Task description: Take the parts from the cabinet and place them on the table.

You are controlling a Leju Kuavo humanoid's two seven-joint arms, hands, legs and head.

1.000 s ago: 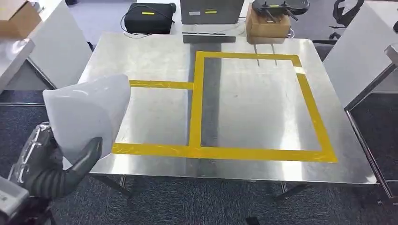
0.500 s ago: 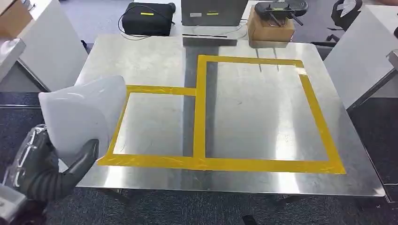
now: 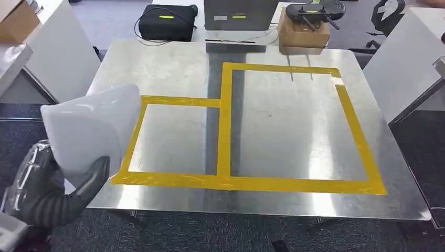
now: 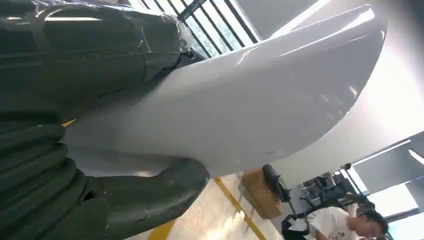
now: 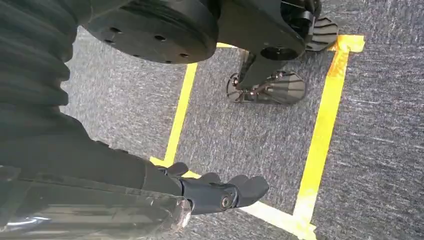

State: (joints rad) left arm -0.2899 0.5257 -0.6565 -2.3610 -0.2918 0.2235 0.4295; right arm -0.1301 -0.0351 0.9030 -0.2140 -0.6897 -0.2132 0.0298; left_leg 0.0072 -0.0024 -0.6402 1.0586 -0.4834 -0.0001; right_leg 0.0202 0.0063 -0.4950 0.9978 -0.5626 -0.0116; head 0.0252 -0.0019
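Note:
My left hand (image 3: pixel 55 191) holds a white curved shell part (image 3: pixel 86 128) upright at the table's front left corner, thumb pressed on the near face. The part overhangs the left edge of the steel table (image 3: pixel 157 58), just left of the small yellow-taped rectangle (image 3: pixel 181 101). In the left wrist view the part (image 4: pixel 260 100) lies across my left hand (image 4: pixel 75 190), with the thumb (image 4: pixel 150 192) under it. My right hand (image 5: pixel 215 192) hangs down over grey carpet, fingers loosely extended with nothing in them.
A larger yellow-taped rectangle (image 3: pixel 357 131) marks the table's right half. Beyond the far edge stand a black case (image 3: pixel 167 21), a grey device (image 3: pixel 239 13) and a cardboard box (image 3: pixel 303 32). White cabinets (image 3: pixel 57 47) flank both sides. A seated person (image 4: pixel 350 222) is in the background.
The whole picture has shifted, with the table drawn slightly nearer and lower, so the camera moved. The white part stays in my left hand at about the same spot.

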